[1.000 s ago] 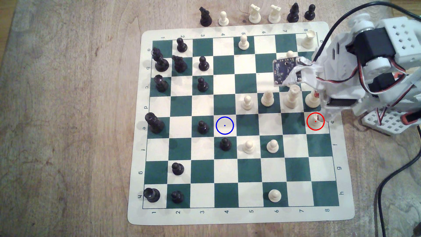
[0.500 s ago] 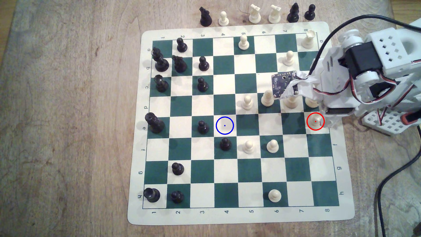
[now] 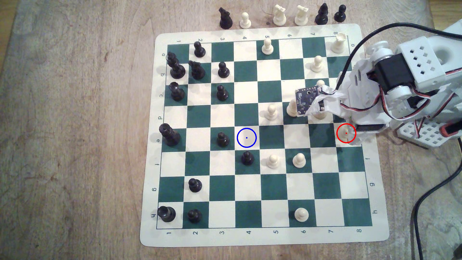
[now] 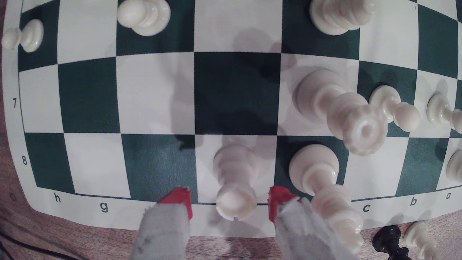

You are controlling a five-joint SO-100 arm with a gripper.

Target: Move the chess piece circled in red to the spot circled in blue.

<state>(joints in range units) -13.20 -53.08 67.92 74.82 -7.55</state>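
The end effector (image 4: 228, 200) is spread wide, its red-tipped fingers (image 4: 178, 200) on either side of the rook (image 4: 235, 180), apparently not touching it yet. The rook stands upright between them on its edge square. The blue-ringed square (image 3: 246, 137) lies well ahead across the chessboard (image 3: 250, 240), along the same row.

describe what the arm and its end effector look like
White plastic arm with black motors, a perforated white block, red, white and black wires, and a black cable. A bare circuit board sits near the wrist. The end effector has red fingertips wrapped behind in grey-white tape.
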